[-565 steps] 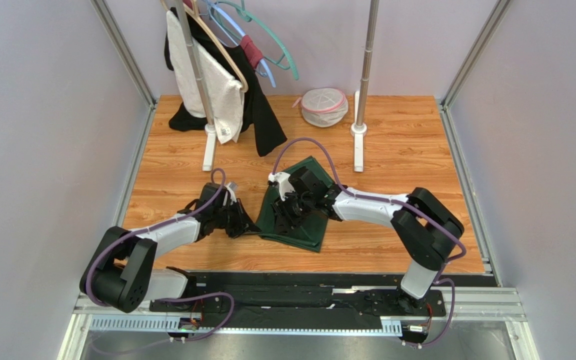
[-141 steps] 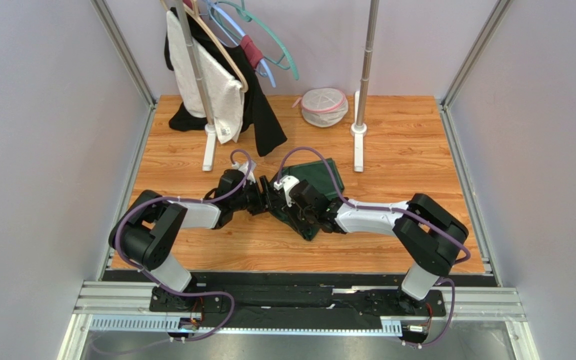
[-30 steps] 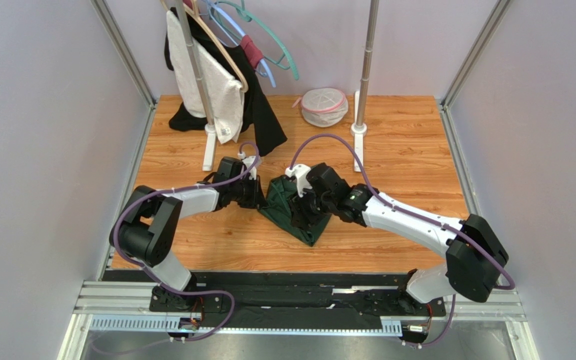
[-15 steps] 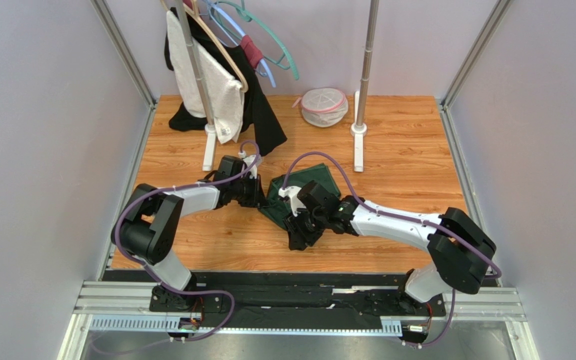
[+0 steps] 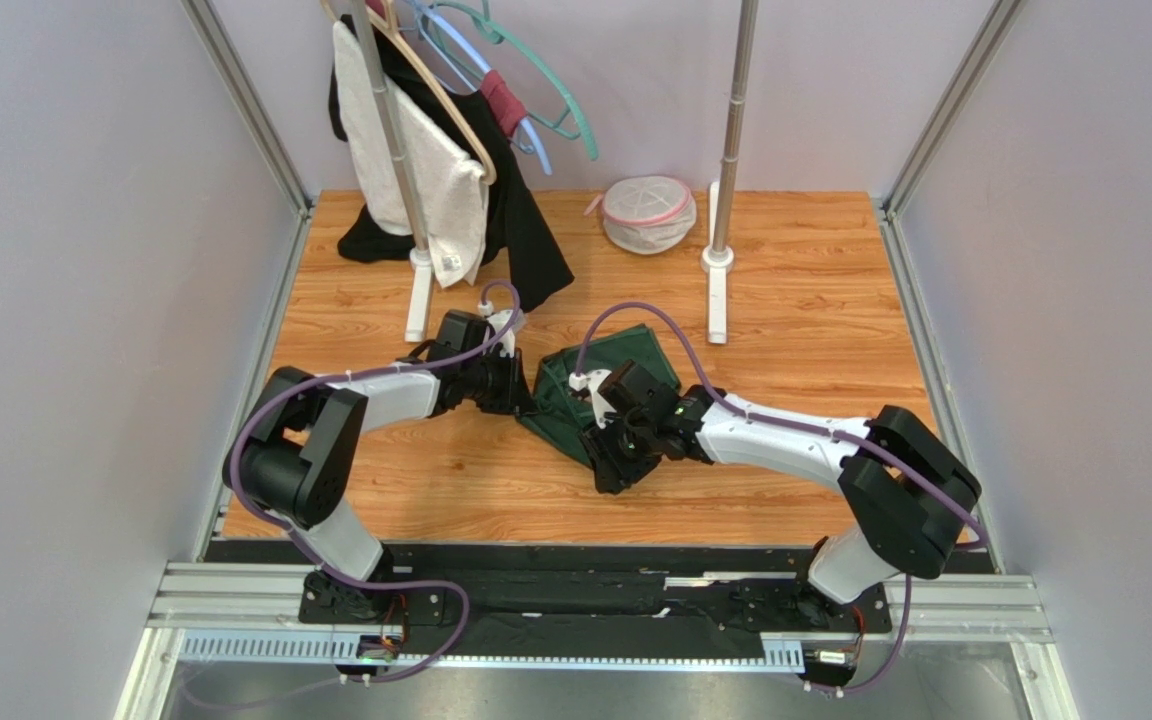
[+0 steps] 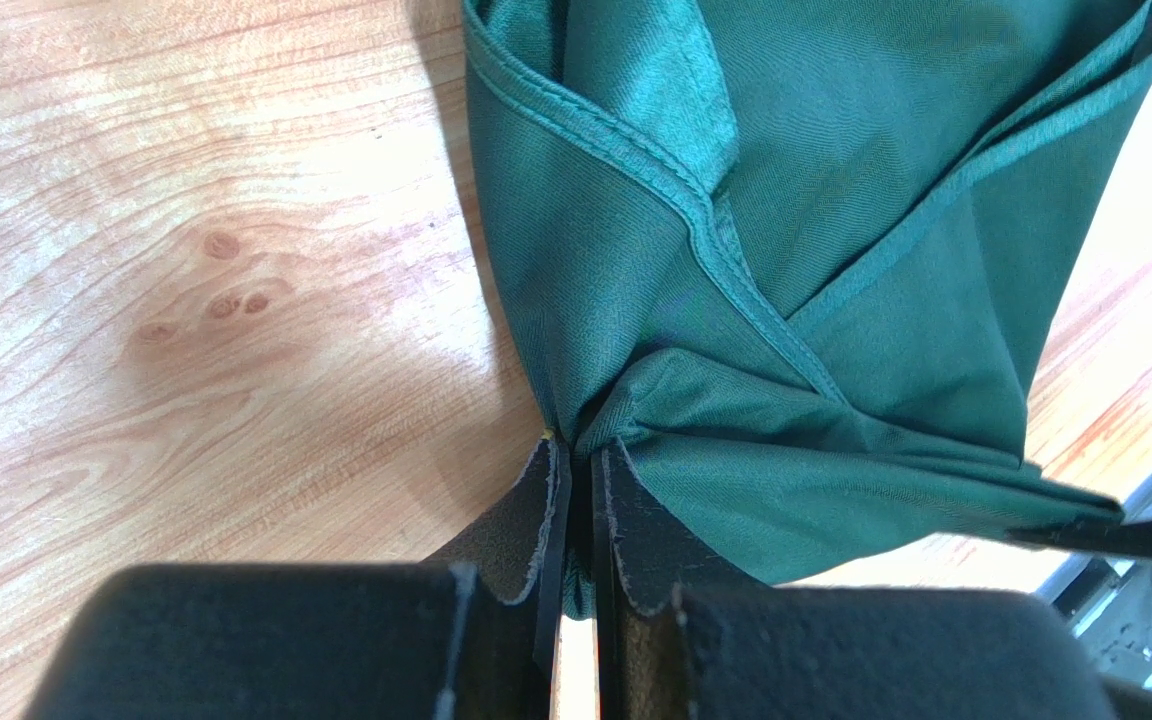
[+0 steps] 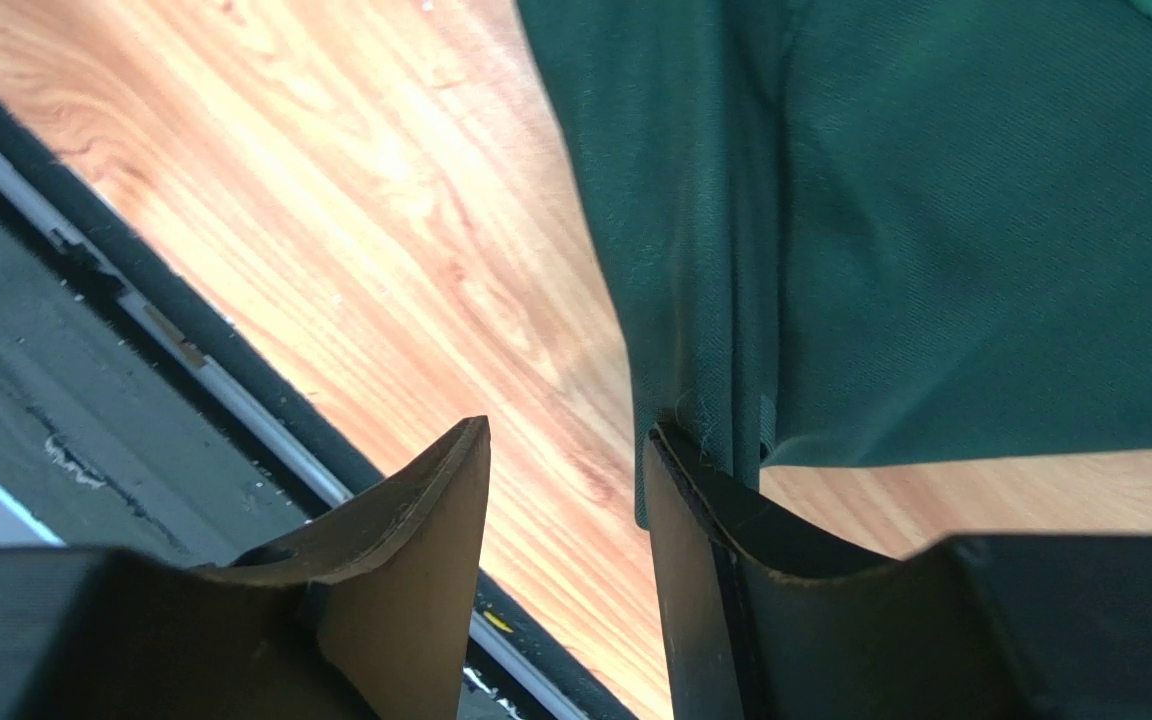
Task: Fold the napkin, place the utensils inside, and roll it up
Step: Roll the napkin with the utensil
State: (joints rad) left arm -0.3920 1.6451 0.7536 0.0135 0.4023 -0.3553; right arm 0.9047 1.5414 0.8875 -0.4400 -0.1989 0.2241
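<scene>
The dark green napkin (image 5: 608, 366) lies bunched and partly folded mid-table. My left gripper (image 5: 524, 393) is at its left corner, shut on a pinch of the cloth (image 6: 838, 225) where the folds gather at the left gripper's tips (image 6: 579, 450). My right gripper (image 5: 614, 453) is at the napkin's near corner, open. Bare wood shows between its fingers, and the napkin's hem (image 7: 958, 225) rests against the right finger (image 7: 702, 495) of that right gripper (image 7: 567, 458). The utensils are out of view.
A clothes rack with hanging garments (image 5: 440, 180) and hangers stands at the back left. A pole on a white base (image 5: 716, 278) and a mesh pouch (image 5: 647, 213) are at the back centre. The table's black front rail (image 7: 102, 315) runs just beyond the right gripper.
The right gripper has come off the top of the napkin and pulled nearer, down to its near corner, its jaws narrowing a little. The left gripper has stayed put, still pinching the cloth.
</scene>
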